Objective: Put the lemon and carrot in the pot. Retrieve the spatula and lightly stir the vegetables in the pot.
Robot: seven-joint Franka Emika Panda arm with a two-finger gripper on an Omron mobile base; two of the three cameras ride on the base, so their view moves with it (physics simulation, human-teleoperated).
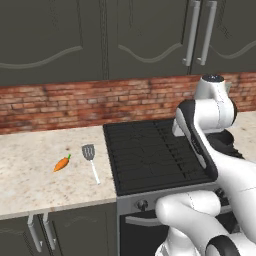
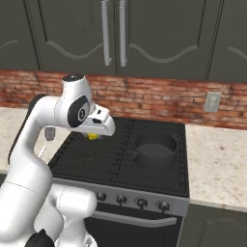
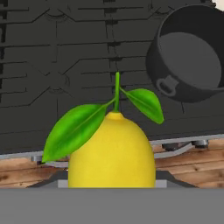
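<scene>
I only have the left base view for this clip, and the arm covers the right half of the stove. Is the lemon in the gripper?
Observer: Yes. In the hand view the lemon sits right at the gripper, leaves up.
Operator: Where is the pot?
Observer: The right base view shows the pot on the stove's right side, nothing inside.
Operator: Is the lemon over it yet?
Observer: No. It is above the stove's left side, apart from the pot.

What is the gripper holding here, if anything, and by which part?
The lemon, gripped around its lower body with its leafy stem pointing away from the hand, carried above the stovetop.
</scene>
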